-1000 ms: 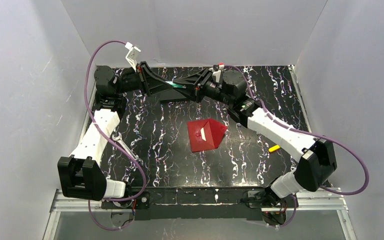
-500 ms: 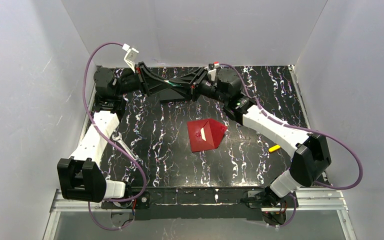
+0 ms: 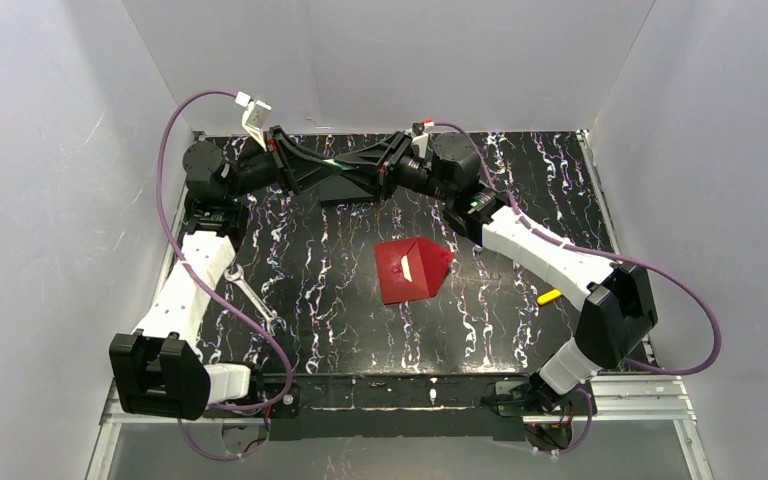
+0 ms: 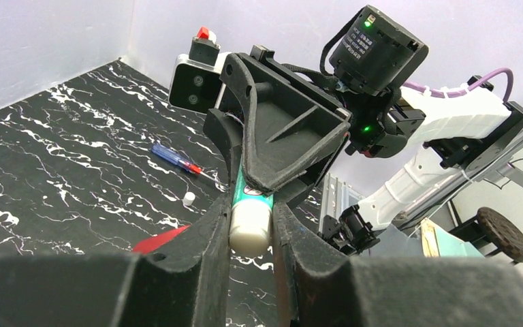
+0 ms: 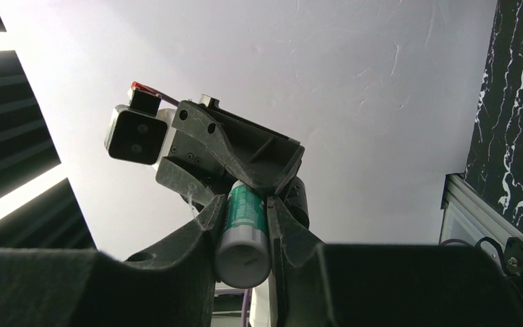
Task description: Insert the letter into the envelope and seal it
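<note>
Meeting in the air toward 12 o'clock of the black marbled counter. Left gripper clamped on the white end of a green-and-white glue stick tube, right gripper clamped on its other end (one tube, two grips). Flat red paper envelope lying mid-counter, at 5 o'clock of both grippers and well apart, triangular flap pointing to 3 o'clock. Silver metal wrench at 9 o'clock of it.

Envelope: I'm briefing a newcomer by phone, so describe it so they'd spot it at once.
Start from the black, white-veined table in the top view and go to its middle. The envelope lies flat there, between a silver wrench on its left and a small yellow object on its right. Of the three, it alone is red, with a triangular point.
</note>
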{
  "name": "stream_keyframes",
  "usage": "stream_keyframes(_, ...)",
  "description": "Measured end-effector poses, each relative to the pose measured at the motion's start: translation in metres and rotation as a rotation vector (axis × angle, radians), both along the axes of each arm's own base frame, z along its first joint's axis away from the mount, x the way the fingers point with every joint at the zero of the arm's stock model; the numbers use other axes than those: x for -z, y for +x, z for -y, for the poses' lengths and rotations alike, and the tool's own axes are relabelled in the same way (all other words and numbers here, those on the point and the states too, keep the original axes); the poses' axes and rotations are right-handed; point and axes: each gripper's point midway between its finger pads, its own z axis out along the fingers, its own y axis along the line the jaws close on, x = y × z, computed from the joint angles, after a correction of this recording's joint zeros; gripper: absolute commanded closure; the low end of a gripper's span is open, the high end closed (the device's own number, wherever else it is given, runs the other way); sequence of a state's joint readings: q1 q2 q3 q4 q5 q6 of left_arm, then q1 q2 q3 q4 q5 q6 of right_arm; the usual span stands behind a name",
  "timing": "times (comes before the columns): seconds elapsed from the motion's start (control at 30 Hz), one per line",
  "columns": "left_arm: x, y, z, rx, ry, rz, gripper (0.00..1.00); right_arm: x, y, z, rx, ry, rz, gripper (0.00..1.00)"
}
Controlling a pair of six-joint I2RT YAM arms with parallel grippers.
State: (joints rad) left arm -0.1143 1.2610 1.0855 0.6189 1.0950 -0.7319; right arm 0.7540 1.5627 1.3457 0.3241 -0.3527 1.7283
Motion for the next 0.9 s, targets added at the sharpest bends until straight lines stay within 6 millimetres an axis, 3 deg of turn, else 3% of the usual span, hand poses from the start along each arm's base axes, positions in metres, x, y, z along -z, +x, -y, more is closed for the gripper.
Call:
stream_keyframes(0.1,0.001,0.000,0.000,-0.004,0.004,0.002,0.39,0.001,0.000,0.000,-0.002,-0.005,0.009,0.99)
stream_keyframes(0.2,0.005,0.000,-0.001,-0.019,0.009,-0.014,0.19,0.006,-0.002,-0.002,-0.003,-0.038,0.062,0.99)
stream_keyframes(0.3,0.016,-0.005,-0.002,-0.027,0.023,-0.055,0.11,0.017,0.000,-0.001,0.013,-0.106,0.142,0.99)
stream_keyframes(0.47,0.039,-0.019,-0.014,-0.072,0.043,-0.125,0.08,0.047,0.009,0.020,0.100,-0.309,0.338,0.99)
stream_keyframes(0.63,0.061,-0.034,-0.027,-0.144,0.050,-0.184,0.12,0.081,0.012,0.062,0.199,-0.554,0.642,0.99)
stream_keyframes(0.73,0.066,-0.039,-0.030,-0.171,0.054,-0.219,0.19,0.095,0.015,0.074,0.198,-0.677,0.802,0.99)
stream_keyframes(0.8,0.073,-0.039,-0.032,-0.192,0.064,-0.265,0.37,0.103,0.020,0.080,0.194,-0.752,0.875,0.99)
stream_keyframes(0.9,0.094,-0.031,-0.034,-0.217,0.093,-0.411,0.45,0.123,0.028,0.091,0.195,-0.882,0.908,0.99)
